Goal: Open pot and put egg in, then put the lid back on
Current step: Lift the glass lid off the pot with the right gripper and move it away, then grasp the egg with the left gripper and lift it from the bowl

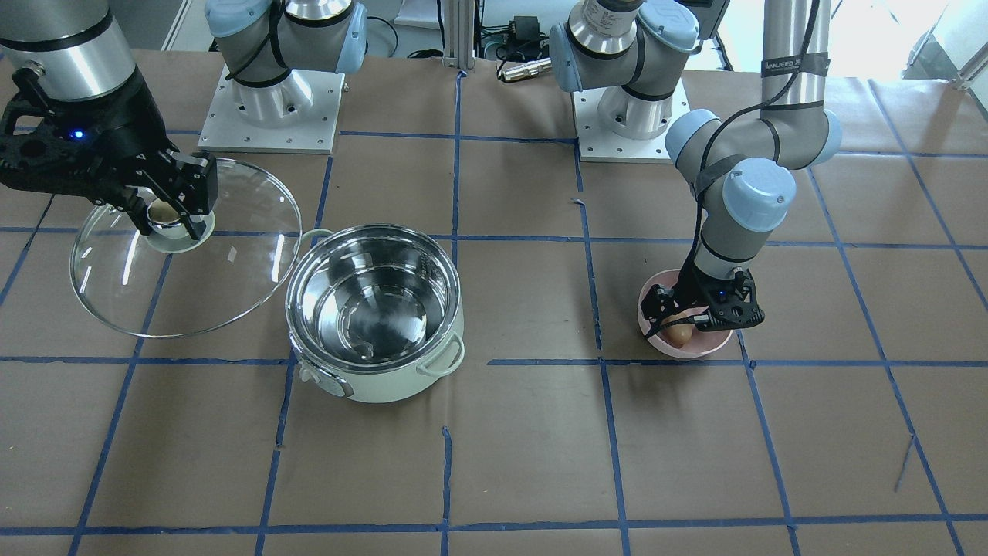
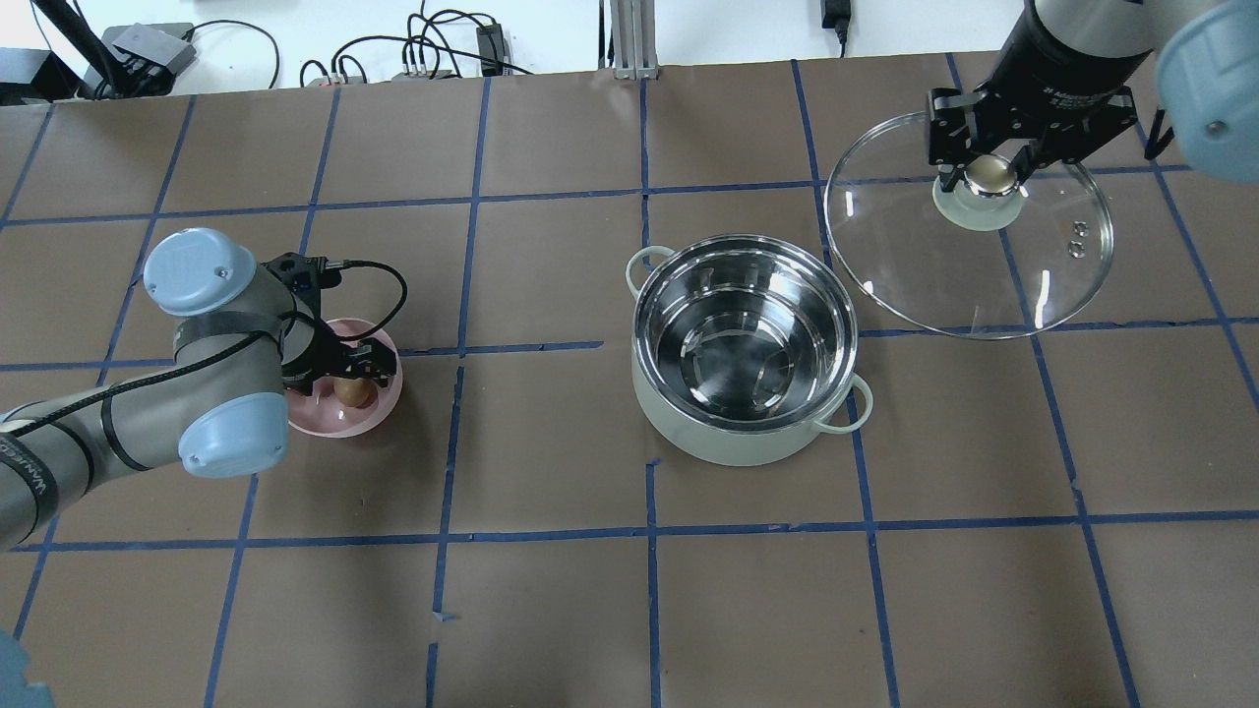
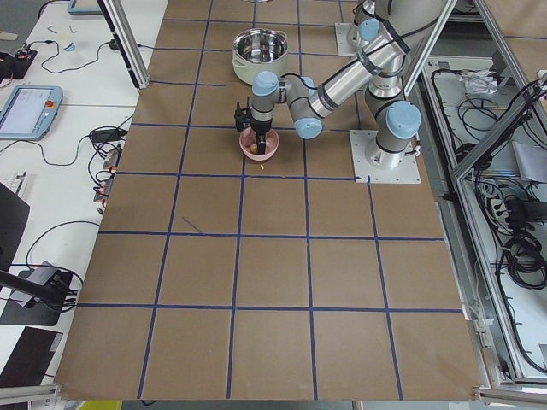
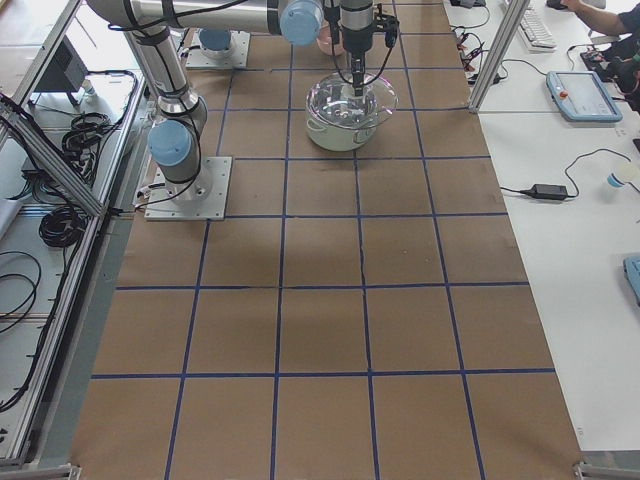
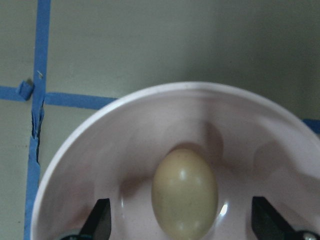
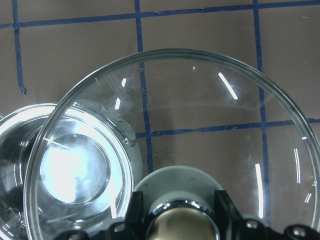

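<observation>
The mint-green pot (image 2: 728,442) stands open and empty mid-table, also in the front view (image 1: 386,382). My right gripper (image 2: 987,165) is shut on the knob of the glass lid (image 2: 934,275) and holds it tilted in the air beside the pot; the lid also shows in the front view (image 1: 224,270) and the right wrist view (image 6: 200,100). The brown egg (image 2: 352,390) lies in a pink bowl (image 2: 334,425). My left gripper (image 2: 350,379) is down in the bowl, open, with a finger (image 5: 100,220) on each side of the egg (image 5: 185,195) and gaps between.
Brown paper with blue tape lines covers the table. The two arm bases (image 1: 270,100) stand at the robot's edge. The bowl is about one grid square from the pot on the robot's left. Cables and equipment lie beyond the far table edge (image 2: 393,59).
</observation>
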Available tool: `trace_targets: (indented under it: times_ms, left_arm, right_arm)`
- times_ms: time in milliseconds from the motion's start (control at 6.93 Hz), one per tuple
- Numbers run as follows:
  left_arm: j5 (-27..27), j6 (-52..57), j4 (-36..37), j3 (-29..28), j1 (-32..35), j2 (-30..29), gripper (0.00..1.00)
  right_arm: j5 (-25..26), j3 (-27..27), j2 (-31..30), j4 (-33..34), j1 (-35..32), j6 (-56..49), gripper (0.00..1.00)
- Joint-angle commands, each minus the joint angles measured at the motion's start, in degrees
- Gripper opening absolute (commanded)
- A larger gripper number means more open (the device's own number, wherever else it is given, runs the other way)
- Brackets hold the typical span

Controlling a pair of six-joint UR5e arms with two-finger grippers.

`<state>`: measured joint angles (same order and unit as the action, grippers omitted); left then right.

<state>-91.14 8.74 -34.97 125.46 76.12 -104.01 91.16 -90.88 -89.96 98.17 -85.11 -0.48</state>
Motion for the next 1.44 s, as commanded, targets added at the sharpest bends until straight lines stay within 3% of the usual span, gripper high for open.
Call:
trace_targets:
  times_ms: [0, 144, 433, 577, 866, 1299]
  left_arm:
    - [0.0, 0.67, 0.51, -0.04, 0.0, -0.67, 0.92]
    - [-0.09, 0.67, 0.51, -0.04, 0.0, -0.76, 0.85]
    - [0.0, 0.58, 0.43, 0.14, 0.0, -0.85, 0.6]
    - [-0.09, 0.58, 0.43, 0.22, 0.0, -0.85, 0.58]
    - [-0.35, 0.84, 0.43, 0.05, 0.0, -0.76, 0.33]
    - [-0.09, 1.02, 0.43, -0.04, 0.0, -0.67, 0.29]
  right_arm:
    - [0.24, 0.01, -0.65, -1.04, 1.35, -0.32, 0.35]
    - [-0.19, -0.17, -0.75, -1.13, 1.61, -0.32, 0.35]
    - [-0.72, -0.17, -0.48, -1.31, 4.32, -0.93, 0.35]
    - [-0.64, -0.17, -0.48, -1.4, 4.77, -1.28, 0.35]
    - [-0.55, -0.26, -0.48, -1.4, 4.78, -1.28, 0.35]
    - [0.33, -0.7, -0.66, -1.4, 4.78, -2.95, 0.34]
